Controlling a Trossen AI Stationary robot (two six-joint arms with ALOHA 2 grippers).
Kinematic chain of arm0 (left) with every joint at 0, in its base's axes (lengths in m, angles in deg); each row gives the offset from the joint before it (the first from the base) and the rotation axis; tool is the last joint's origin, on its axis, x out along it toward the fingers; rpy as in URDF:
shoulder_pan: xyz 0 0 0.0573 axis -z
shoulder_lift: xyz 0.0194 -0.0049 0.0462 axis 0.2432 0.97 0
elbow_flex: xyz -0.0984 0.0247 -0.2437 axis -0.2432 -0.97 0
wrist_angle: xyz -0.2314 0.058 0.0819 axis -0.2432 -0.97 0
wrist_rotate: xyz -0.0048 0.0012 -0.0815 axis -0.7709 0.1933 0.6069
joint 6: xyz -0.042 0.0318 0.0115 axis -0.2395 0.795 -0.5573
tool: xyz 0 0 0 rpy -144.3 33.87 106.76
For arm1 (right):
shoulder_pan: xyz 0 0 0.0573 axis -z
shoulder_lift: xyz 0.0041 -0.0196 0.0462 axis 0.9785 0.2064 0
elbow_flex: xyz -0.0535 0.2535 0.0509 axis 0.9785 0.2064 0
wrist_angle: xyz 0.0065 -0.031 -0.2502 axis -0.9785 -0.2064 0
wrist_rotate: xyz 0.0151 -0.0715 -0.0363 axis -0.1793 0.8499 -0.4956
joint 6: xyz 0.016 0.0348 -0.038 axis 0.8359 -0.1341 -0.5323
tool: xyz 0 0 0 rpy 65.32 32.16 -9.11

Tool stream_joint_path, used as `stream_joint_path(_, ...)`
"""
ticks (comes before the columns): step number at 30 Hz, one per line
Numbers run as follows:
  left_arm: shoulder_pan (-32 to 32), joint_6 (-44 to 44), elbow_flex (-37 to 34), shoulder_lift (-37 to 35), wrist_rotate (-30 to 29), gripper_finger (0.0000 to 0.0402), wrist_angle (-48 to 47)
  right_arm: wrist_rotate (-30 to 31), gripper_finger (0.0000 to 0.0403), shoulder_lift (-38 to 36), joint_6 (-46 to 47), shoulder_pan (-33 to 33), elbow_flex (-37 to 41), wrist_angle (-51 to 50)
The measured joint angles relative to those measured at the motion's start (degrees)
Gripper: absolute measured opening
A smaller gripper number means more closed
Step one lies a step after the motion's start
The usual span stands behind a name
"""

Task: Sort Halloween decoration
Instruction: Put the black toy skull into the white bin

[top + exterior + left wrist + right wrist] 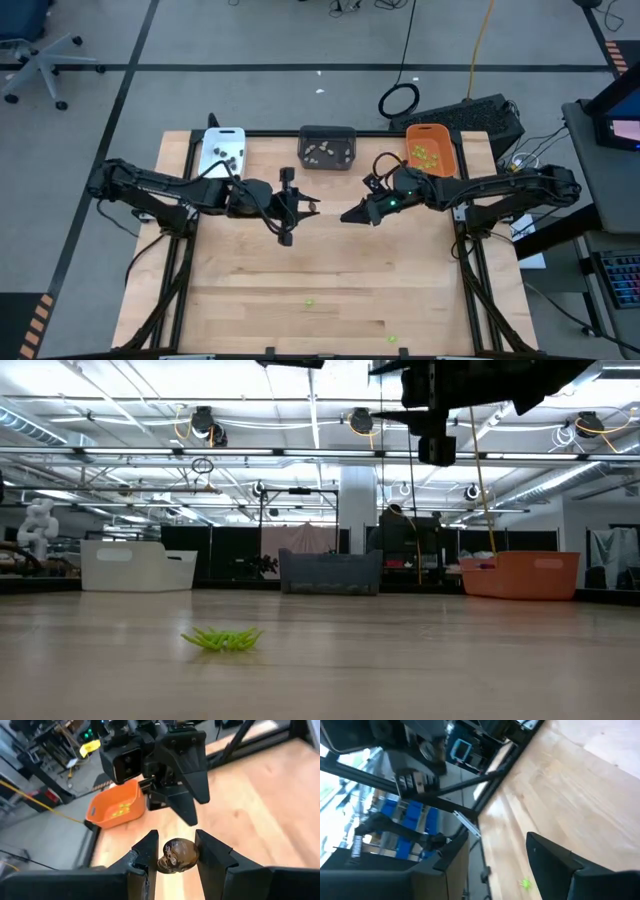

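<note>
A small dark-brown skull (177,855), one piece of the Halloween decoration, sits between the fingers of my left gripper (176,837), which hangs above the table's middle (303,207). My right gripper (350,215) faces it from the right, a little apart, open with nothing between its fingers; the left wrist view shows the right gripper (187,805) close ahead. Two lime-green pieces (309,301) (392,339) lie on the table near its front edge. One green piece (225,640) shows lying flat on the wood in the low view. My left gripper pinches the skull by its two sides (165,860) between its two fingers. The fingers come from the table's left, slanting slightly downward. The skull is lifted clear of the table.
Three trays stand along the far edge: a white tray (222,150) with dark pieces, a dark grey tray (327,146) with pale pieces, and an orange tray (430,148) with green pieces. Bare wood (330,280) lies between the grippers and the front edge.
</note>
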Motion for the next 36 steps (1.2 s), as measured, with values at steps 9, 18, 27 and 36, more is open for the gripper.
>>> stream_joint_path(9,0.8,14.1,0.0,-2.1,-5.9,0.0102,0.4,1.5,0.0183,0.2,-2.2,0.0,0.0,-5.1)
stream_joint_path(18,2.9,27.0,0.0,-2.1,-15.8,0.0102,5.3,1.6,0.0183,0.2,-2.2,0.0,0.0,-5.1)
stream_joint_path(27,2.9,23.5,0.0,-2.1,-16.0,0.0102,7.2,4.8,0.0183,0.2,-2.7,0.0,0.0,-5.1)
stream_joint_path(36,2.1,-2.7,0.0,-2.1,-15.1,0.0102,7.5,4.9,0.0183,0.2,-2.9,0.0,0.0,-4.6)
